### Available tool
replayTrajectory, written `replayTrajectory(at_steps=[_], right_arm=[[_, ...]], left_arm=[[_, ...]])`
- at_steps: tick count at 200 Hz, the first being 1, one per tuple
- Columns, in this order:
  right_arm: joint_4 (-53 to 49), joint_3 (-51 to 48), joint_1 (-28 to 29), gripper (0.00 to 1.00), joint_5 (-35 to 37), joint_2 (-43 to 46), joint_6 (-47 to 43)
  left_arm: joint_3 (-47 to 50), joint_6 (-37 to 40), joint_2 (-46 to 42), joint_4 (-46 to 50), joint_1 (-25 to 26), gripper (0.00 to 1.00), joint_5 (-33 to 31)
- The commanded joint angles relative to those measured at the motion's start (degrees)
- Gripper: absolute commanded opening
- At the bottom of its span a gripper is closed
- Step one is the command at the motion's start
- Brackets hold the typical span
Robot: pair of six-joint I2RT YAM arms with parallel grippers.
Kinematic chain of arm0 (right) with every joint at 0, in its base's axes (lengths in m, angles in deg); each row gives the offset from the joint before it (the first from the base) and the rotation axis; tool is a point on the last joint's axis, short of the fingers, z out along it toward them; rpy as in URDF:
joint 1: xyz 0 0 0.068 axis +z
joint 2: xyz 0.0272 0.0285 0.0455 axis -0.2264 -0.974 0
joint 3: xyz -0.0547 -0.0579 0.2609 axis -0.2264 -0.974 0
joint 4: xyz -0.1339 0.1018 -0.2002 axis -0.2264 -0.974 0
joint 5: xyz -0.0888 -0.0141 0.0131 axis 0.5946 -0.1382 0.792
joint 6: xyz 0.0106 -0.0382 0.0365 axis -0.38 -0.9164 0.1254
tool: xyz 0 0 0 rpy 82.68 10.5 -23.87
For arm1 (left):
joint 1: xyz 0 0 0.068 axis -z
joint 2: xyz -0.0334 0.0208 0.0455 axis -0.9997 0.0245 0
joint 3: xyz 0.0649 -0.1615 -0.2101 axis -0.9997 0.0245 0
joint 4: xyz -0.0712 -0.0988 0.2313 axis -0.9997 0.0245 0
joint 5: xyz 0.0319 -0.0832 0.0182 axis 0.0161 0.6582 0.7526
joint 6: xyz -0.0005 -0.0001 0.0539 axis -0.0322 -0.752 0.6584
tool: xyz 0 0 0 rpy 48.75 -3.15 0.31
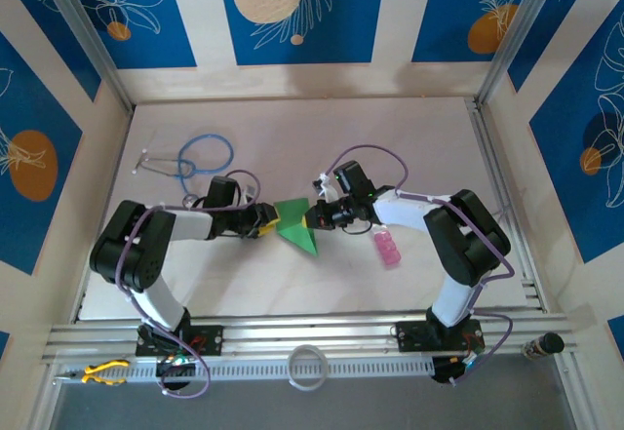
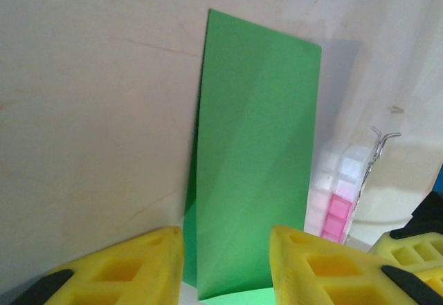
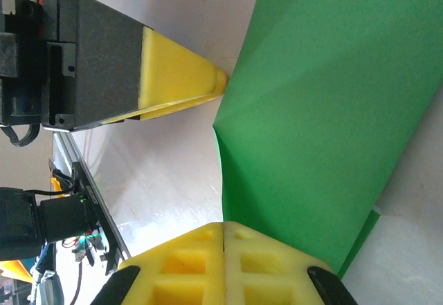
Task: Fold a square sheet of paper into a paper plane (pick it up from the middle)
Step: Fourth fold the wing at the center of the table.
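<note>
Mid-fold: right fingers [image 3: 187, 267] pinch the creased bright-green paper sheet [image 2: 256, 146]; left fingers [image 2: 315, 263] straddle its edge, parted, holding nothing. Next move likely: press the crease.

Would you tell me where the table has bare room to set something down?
Free: the far strip right of the stethoscope, and the near strip this side of the green paper. Crowded: the middle, around that paper and pink gridded container.
</note>
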Motion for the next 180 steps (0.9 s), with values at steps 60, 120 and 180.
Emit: replayTrajectory(at_steps=[60, 120, 180], right_arm=[[1.2, -1.5, -0.5, 0.00, -1.7, 2.6, 1.2], [2.2, -1.9, -0.6, 0.00, -3.0, 2.8, 1.5], [2.7, -2.3, -0.7, 0.00, -3.0, 2.9, 1.9]], left_arm=[[-1.7, -0.5, 1.6, -0.9, 1.0, 0.36, 0.4], [-1.9, -1.0, 1.7, -1.4, 1.1, 0.36, 0.6], [-2.4, -1.9, 2.5, -2.9, 1.5, 0.25, 1.2]])
